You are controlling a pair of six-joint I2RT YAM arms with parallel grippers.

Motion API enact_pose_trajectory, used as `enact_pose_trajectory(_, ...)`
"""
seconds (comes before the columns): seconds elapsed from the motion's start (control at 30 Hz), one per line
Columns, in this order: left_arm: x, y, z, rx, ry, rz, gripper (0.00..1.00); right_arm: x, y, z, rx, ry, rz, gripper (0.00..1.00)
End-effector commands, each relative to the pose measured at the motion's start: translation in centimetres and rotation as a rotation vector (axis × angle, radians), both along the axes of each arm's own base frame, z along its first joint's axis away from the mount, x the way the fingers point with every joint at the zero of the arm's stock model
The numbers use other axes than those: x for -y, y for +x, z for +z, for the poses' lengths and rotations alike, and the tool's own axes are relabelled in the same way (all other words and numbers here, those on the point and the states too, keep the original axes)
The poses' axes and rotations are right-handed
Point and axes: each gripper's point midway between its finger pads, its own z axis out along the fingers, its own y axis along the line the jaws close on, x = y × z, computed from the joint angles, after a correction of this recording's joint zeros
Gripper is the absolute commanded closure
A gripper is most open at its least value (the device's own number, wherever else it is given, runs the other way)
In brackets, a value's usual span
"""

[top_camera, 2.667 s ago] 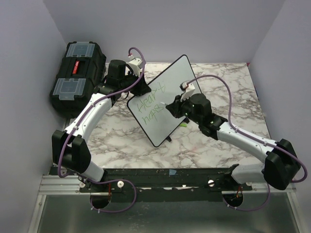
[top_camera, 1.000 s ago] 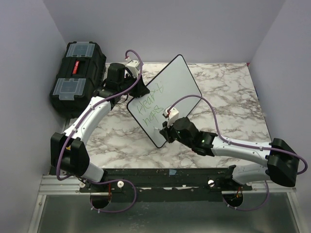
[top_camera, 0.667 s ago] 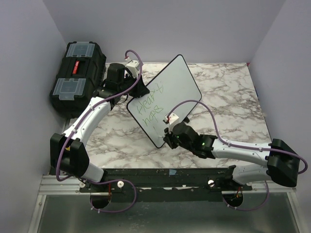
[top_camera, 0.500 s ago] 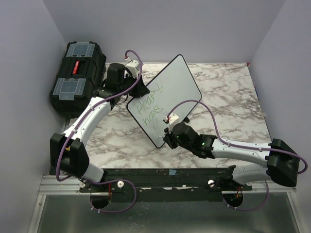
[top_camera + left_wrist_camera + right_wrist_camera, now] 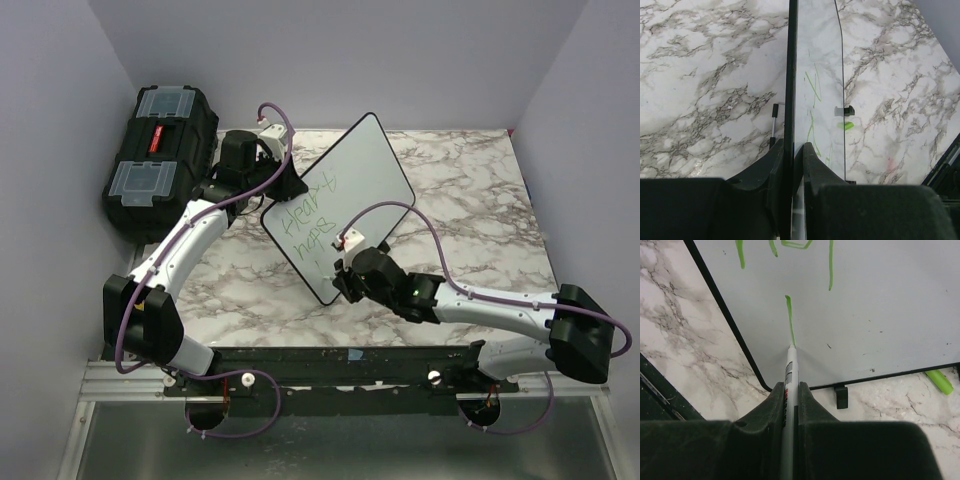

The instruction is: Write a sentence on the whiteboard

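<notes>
Whiteboard writing task, mid-course. The whiteboard (image 5: 365, 170) stands tilted on the marble table (image 5: 460, 220), near its middle. The left gripper (image 5: 793, 150) is clamped narrowly on the board's left edge and steadies it. The right gripper (image 5: 790, 387) is closed tight on a slim marker pen (image 5: 791, 362), whose tip touches the board at the lower end of a short green stroke (image 5: 789, 320), close to the board's near corner. Of the sentence (image 5: 308, 215), two lines of green letters are written across the left half of the board; their wording is not clearly legible. The single stroke below them appears to open a third line, so the rest of that line remains to be written. A black toolbox (image 5: 160, 140) sits at far left, and a green cap (image 5: 939, 381) lies beside the board's lower edge.
</notes>
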Motion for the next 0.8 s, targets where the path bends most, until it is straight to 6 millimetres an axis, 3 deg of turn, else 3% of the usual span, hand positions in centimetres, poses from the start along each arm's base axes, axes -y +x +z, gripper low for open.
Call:
enact_pose_trajectory(0.0,-0.6,-1.0,-3.0,-0.040,0.105,-0.022,1.00,-1.4,1.4,1.5,0.052,0.040,-0.029,0.99)
enact_pose_trajectory(0.37,-0.5,-1.1,-3.0,-0.039,0.104,-0.024,1.00,-0.7,3.2,2.4,0.106,0.040,-0.144,0.99)
enact_pose_trajectory(0.77,-0.5,-1.1,-2.8,-0.032,0.096,-0.024,1.00,1.4,2.0,-0.6,0.041,0.002,-0.175,0.99)
